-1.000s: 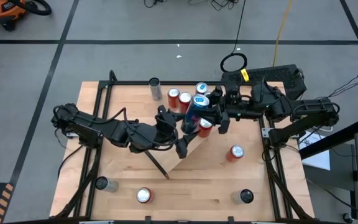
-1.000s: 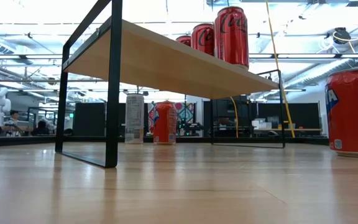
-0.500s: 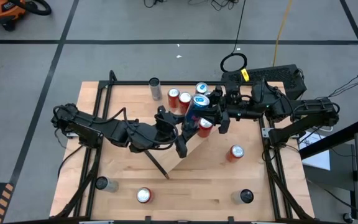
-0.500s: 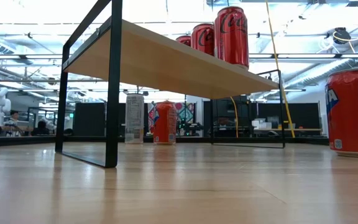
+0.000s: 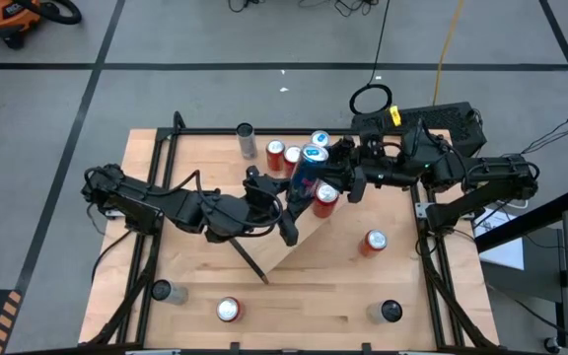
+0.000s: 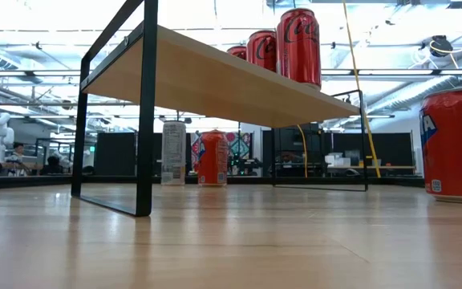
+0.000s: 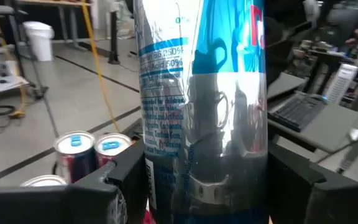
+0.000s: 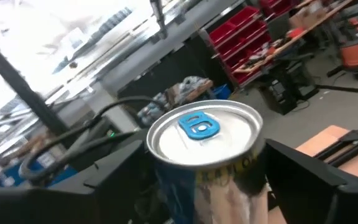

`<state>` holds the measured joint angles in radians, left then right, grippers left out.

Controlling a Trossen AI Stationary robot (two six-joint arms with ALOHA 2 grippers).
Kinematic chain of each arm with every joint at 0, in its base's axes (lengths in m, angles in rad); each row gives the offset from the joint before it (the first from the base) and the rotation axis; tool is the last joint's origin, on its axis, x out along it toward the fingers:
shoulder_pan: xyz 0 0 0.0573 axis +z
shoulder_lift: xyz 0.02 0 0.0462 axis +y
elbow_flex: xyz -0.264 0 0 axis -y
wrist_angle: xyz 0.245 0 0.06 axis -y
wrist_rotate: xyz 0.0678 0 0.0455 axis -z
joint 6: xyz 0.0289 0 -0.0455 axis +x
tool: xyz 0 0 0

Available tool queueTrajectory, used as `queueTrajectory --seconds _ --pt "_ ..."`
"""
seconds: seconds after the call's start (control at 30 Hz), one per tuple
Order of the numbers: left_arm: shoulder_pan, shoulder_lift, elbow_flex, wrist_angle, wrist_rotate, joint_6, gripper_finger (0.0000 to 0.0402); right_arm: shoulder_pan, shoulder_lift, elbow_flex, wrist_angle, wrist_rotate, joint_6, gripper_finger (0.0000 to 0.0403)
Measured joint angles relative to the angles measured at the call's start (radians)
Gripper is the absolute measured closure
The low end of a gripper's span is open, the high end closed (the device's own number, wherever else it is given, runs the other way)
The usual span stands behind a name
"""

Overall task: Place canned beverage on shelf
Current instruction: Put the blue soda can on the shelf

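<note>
A blue and silver can (image 5: 307, 170) hangs in the air over the shelf (image 5: 299, 245), a light-wood board on black brackets (image 6: 145, 104). My left gripper (image 5: 297, 194) reaches in from the table's left and is shut on this can (image 7: 204, 93). My right gripper (image 5: 338, 170) comes from the right and is open. Its fingers (image 8: 114, 165) stand on either side of the can's top end (image 8: 202, 130). Red cans (image 6: 297, 44) stand upright on the shelf's far part (image 5: 284, 154). The held can is above the low view's picture. My left gripper pinches the can's side wall (image 7: 157, 174) between its two fingers (image 7: 120, 183), which lie across the can. The fingers come in about level from the table's left. The can is lifted clear of the shelf and leans a little, its top end toward the far right.
Loose cans stand on the table: red ones (image 5: 373, 240) (image 5: 228, 310), dark ones (image 5: 161, 291) (image 5: 390, 312) and a tall silver one (image 5: 246, 138). In the low view a red can (image 6: 455, 144) stands near right, and others (image 6: 211, 158) stand beyond the shelf.
My right gripper's fingers have spread apart at the can's top and its wrist has rolled a little. The can's top end has shifted slightly toward the table's far left. My left arm and the shelf have kept still.
</note>
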<state>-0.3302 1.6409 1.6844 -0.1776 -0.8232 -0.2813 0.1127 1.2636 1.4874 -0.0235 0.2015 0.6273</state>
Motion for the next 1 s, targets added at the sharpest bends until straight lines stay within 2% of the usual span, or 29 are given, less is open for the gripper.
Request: queueTrajectory --seconds 0.23,0.37,0.53,0.73,1.0 --pt "0.002 0.000 0.000 0.001 -0.123 0.011 0.0166 0.000 0.000 0.000 -0.016 0.044 -0.026 0.0074" --pt "0.006 0.000 0.000 0.005 -0.181 0.073 0.0166 0.020 0.000 0.000 -0.007 0.123 -0.103 0.0072" --pt "0.026 0.010 0.002 0.001 -0.188 0.086 0.0166 0.042 0.013 0.000 0.007 0.221 -0.227 0.0072" --pt "0.039 0.024 0.002 0.003 -0.175 0.117 0.0166 0.041 0.020 0.000 0.004 0.231 -0.248 0.0072" --pt "0.039 0.039 0.002 0.004 -0.165 0.149 0.0166 0.031 0.020 -0.001 -0.001 0.246 -0.250 0.0093"
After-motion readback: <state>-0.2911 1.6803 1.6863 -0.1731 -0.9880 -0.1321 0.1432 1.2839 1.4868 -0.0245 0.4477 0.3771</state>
